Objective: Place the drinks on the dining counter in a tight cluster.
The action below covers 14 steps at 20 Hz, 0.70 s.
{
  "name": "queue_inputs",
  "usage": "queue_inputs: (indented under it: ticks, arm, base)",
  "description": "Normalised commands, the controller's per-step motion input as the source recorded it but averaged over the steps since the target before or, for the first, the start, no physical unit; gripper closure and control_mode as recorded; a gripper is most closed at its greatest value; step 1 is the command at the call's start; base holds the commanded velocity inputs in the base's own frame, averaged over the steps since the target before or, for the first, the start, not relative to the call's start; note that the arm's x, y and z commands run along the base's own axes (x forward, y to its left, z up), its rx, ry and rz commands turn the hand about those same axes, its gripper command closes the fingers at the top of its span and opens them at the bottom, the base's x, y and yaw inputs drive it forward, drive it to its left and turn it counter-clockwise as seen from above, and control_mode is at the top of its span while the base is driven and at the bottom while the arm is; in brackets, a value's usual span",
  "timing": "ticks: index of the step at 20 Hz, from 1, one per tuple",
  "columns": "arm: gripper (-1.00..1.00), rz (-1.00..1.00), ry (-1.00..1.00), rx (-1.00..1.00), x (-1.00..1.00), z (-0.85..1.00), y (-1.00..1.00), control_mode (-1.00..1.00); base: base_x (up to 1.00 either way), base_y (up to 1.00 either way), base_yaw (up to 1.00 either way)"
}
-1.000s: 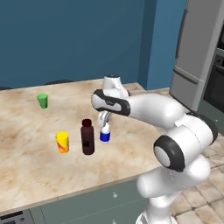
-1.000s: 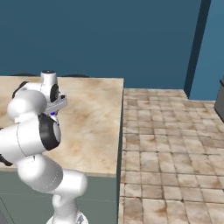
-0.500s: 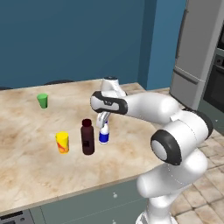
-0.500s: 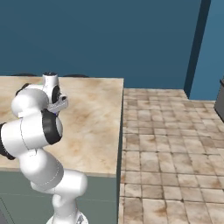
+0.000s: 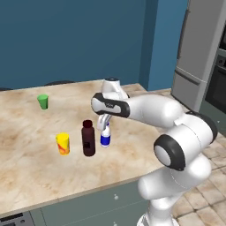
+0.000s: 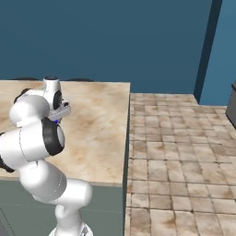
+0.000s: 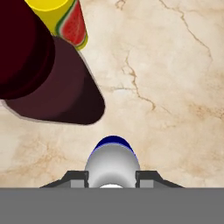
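Observation:
My gripper [image 5: 105, 125] is shut on the neck of the little white bottle with a blue label [image 5: 105, 138], which stands upright at the surface of the dining counter [image 5: 31, 172]. In the hand view the gripper [image 7: 112, 177] has the white bottle [image 7: 112, 158] between its fingertips [image 7: 77, 177]. The taller dark maroon bottle [image 5: 88, 138] stands right beside it on its left, a small gap apart. That maroon bottle [image 7: 48, 83] lies at the upper left of the hand view.
A yellow can with a watermelon print [image 5: 63, 143] stands left of the maroon bottle, and a small green cup [image 5: 43, 101] sits farther back left. The counter edge [image 6: 127, 133] drops to a tiled floor [image 6: 184, 152] on the right. A grey fridge [image 5: 198, 53] stands at the far right.
The gripper has sunk a little with the white bottle, down beside the maroon bottle. The other things have not moved.

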Motion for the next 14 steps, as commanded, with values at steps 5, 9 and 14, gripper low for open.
queue_inputs:
  ticks: [5,9,14]
  arm:
    - [1.00,0.00,-0.01,0.00,0.00,-0.06,-0.04,-1.00]
    - [1.00,0.00,0.00,0.00,0.00,-0.25,0.00,-1.00]
    - [1.00,0.00,0.00,-0.02,0.00,-0.35,0.00,-1.00]
  base:
    - [0.00,0.00,0.00]
    - [0.00,0.00,0.00]
    - [0.00,0.00,0.00]
